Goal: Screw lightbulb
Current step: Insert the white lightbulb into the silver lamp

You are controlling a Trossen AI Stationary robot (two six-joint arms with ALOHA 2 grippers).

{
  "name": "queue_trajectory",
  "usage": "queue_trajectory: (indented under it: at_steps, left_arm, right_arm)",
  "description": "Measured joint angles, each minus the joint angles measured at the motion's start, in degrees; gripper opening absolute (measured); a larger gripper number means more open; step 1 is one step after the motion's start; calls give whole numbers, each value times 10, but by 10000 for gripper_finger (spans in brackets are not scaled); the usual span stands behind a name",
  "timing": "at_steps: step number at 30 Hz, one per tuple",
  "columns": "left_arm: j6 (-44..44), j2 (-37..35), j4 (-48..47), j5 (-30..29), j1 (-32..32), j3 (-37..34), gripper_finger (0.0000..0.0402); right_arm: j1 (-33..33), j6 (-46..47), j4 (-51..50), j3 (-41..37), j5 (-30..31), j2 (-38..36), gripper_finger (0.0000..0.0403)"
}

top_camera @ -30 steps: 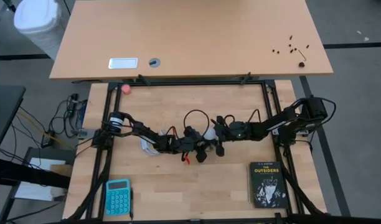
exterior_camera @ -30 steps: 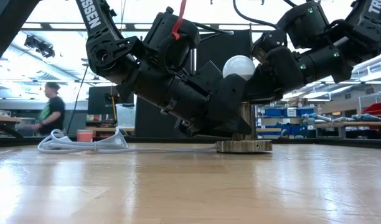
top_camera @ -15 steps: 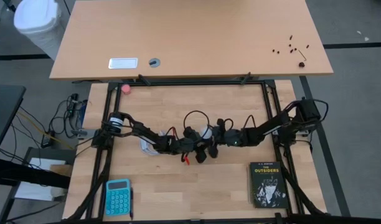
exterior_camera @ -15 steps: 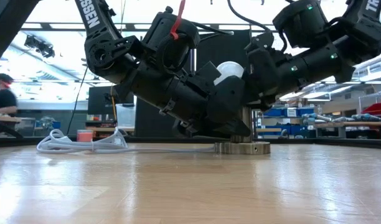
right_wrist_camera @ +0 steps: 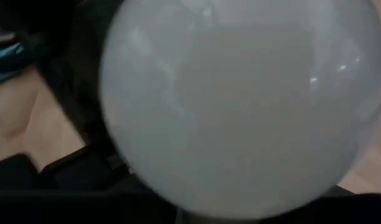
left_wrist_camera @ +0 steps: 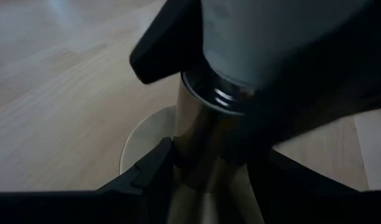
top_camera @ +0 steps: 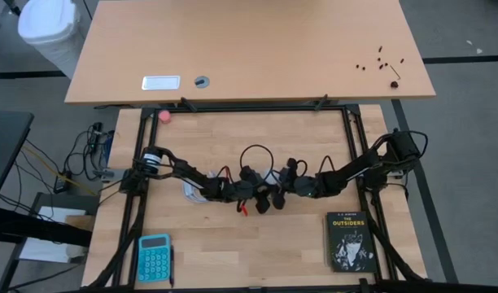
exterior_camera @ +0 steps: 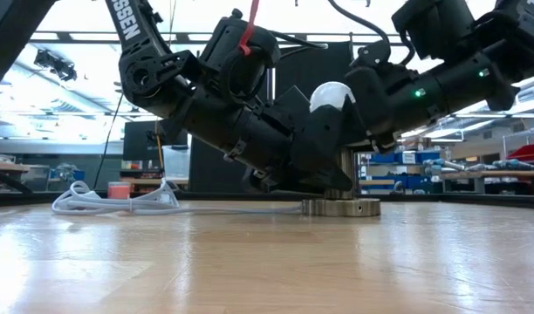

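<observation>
behind the pale wooden table (top_camera: 233,244) the low view shows a bright workshop with shelves and ceiling lights. my two dark arms meet near the table's middle. my left gripper (exterior_camera: 324,161) reaches in low and clamps the brass-coloured stem of the socket (exterior_camera: 341,206), whose round metallic base disc sits flat on the wood; in my left wrist view the stem (left_wrist_camera: 206,140) stands between my dark fingers, which press against it from both sides. the lightbulb (exterior_camera: 332,94) stands upright on top of that stem, its frosted globe up, its narrow neck down in the socket. my right gripper (exterior_camera: 372,96) comes in from the other side at the globe's height and is narrowed around it; the globe (right_wrist_camera: 240,106) fills nearly all of my right wrist view. a white cord (exterior_camera: 119,202) lies coiled on the table beside my left arm. nearer the front edge lie a teal calculator (top_camera: 154,257) on my left and a black book (top_camera: 348,241) on my right, both well apart from the socket.
</observation>
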Motion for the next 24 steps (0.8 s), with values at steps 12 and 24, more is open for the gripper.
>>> queue_trajectory:
  at_steps: [12,24]
  left_arm:
    - [-2,0,3,4,-3,0,188]
    - [0,0,2,0,-1,1,188]
  right_arm:
    - [-27,-58,-46,-5,-105,-42,305]
    - [-45,-103,-166,-6,-163,-148,323]
